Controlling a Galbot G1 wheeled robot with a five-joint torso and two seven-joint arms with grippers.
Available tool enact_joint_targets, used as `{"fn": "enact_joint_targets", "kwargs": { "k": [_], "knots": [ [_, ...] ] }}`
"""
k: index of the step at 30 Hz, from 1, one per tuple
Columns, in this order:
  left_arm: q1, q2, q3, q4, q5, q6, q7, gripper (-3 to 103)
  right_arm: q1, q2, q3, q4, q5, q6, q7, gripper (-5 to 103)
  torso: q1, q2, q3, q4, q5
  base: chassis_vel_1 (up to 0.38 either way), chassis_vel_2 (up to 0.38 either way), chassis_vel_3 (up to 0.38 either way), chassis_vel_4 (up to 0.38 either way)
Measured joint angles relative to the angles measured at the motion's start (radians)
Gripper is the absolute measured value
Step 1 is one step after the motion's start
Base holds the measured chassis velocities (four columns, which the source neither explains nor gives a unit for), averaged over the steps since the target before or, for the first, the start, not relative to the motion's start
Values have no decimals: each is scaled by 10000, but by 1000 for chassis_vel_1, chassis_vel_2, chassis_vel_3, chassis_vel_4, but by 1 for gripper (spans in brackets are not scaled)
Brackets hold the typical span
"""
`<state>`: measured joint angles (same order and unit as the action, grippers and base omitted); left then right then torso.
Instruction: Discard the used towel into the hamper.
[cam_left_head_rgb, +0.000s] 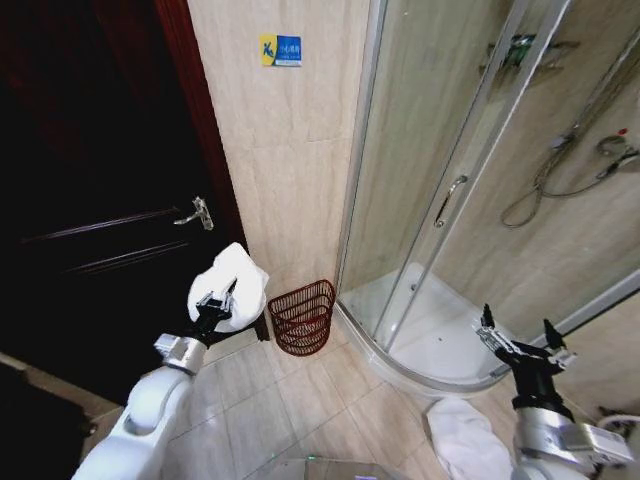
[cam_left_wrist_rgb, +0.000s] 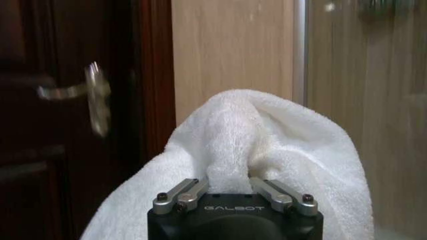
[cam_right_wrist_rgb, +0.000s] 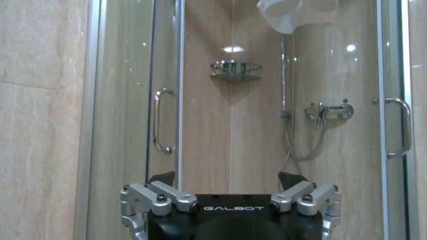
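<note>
In the head view, the left end effector (cam_left_head_rgb: 215, 302) sits at lower left of centre, raised off the floor and clamped on a bunched white terry-cloth towel (cam_left_head_rgb: 236, 282) that billows above and around its fingers. The left wrist view shows the same towel (cam_left_wrist_rgb: 253, 150) pinched between the two metal fingers (cam_left_wrist_rgb: 183, 192), its folds rising in front of a beige tiled wall (cam_left_wrist_rgb: 227, 45) and a dark wooden door (cam_left_wrist_rgb: 40, 150) with a silver lever handle (cam_left_wrist_rgb: 90, 95).

The small dark reddish-brown wire hamper (cam_left_head_rgb: 303, 317) stands on the tiled floor (cam_left_head_rgb: 300, 400) against the wall, just right of and below the held towel, beside the glass shower enclosure (cam_left_head_rgb: 450, 200).

The right end effector (cam_left_head_rgb: 519, 335) hangs at lower right, spread wide and holding nothing; in its wrist view the right end effector (cam_right_wrist_rgb: 230, 192) faces the shower door. A second white cloth (cam_left_head_rgb: 468, 438) lies on the floor near it.
</note>
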<state>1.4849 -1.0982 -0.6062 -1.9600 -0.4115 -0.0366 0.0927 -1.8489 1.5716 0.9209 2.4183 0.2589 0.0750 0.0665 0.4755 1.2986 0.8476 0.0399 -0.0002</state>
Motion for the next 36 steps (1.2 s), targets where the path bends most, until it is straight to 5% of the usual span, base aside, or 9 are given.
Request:
{"fn": "enact_joint_targets", "kwargs": {
  "k": [12,21,28,36],
  "knots": [
    [-831,-170,1095,2146,356,-1004,701,11,-189,359,15,-19,-193,142,-219,100,0,0,0,1,2,0,0,0,0],
    [-1845,-135,1979,2643,253,-1027,726,11,-202,365,-63,-59,-602,108,-396,100,0,0,0,-1,2,0,0,0,0],
    [-3119,-762,2925,3617,217,-1030,703,11,12,378,-76,-70,-750,-303,-583,100,0,0,1,-2,2,0,0,0,0],
    [-2495,-1168,2665,3634,166,-1087,830,11,264,374,-204,-213,-915,-618,-296,100,-23,-49,-22,-1,3,0,0,0,0]
  ]
}}
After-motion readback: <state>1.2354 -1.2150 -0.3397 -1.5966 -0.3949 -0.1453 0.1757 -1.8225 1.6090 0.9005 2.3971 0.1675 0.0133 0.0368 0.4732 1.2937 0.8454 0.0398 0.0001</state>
